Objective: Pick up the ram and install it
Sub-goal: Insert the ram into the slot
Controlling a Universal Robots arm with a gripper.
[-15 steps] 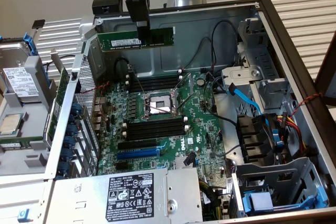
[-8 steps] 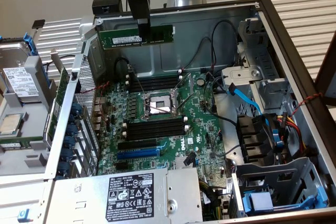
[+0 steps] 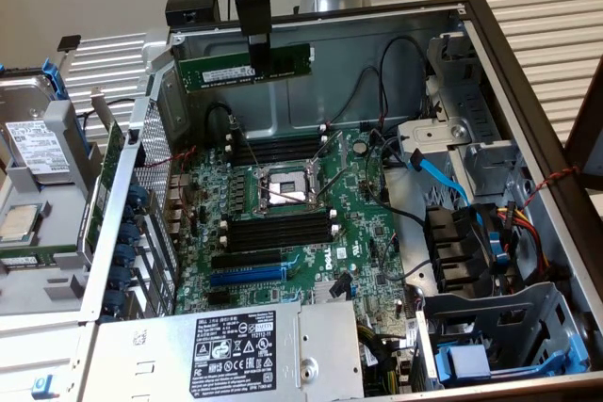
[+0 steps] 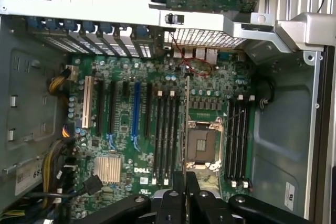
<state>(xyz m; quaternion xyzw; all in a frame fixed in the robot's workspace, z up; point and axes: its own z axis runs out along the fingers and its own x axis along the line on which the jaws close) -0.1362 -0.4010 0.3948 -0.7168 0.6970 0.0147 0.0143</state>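
mobo [image 3: 363, 233] in open case [image 3: 301, 108] | CPU skt [image 3: 281, 191] centre | PSU [image 3: 236, 345] | blue cable [image 3: 443, 177] | HDD [image 3: 33, 143] outside

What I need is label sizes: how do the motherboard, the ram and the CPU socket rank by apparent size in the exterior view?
1. motherboard, clearly largest.
2. ram, held up in the gripper, longer than the socket.
3. CPU socket, close to the ram in area, so that order is unsure.

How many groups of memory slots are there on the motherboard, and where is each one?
2. One group lies beyond the CPU socket, nearer the held ram; the other lies on the socket's near side. None seems hidden.
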